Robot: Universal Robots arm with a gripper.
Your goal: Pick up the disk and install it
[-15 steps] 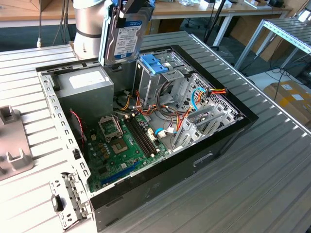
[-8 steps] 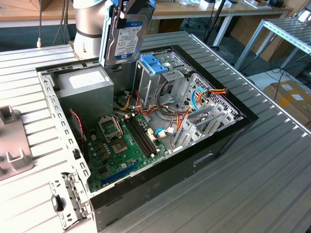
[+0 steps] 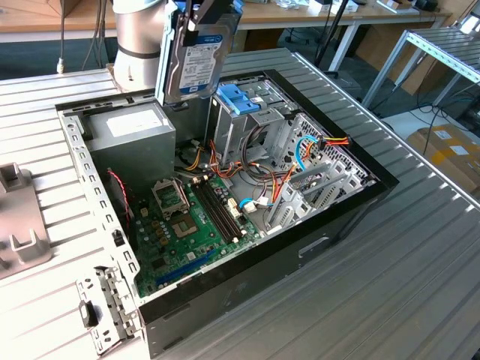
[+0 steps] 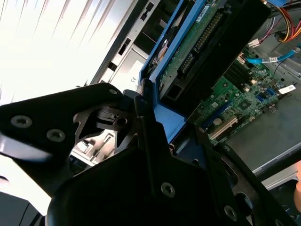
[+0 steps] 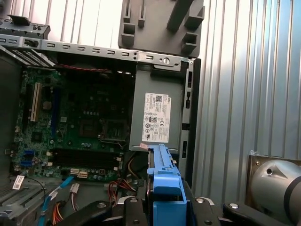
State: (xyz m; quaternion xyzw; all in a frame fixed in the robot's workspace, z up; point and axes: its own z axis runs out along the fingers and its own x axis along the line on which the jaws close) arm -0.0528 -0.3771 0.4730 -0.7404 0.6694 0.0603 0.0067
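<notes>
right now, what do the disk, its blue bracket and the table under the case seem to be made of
Disk: grey metal shell with a dull sheen, under a paper-like label. Bracket: light-blue plastic, judging by its even moulded colour. Table: probably aluminium, pale grey, ribbed and matte.

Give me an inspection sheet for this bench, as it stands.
Surface: ribbed metal table, carrying an open computer case.
Job's things: disk held in the air above the case; motherboard exposed below.
Clutter: grey fixture at the exterior view's left.
Grippers: tool shut on the disk's blue bracket.
Cables: coloured wires and blue data cables loose inside the case.
Surroundings: cardboard box and tables beyond.
</notes>
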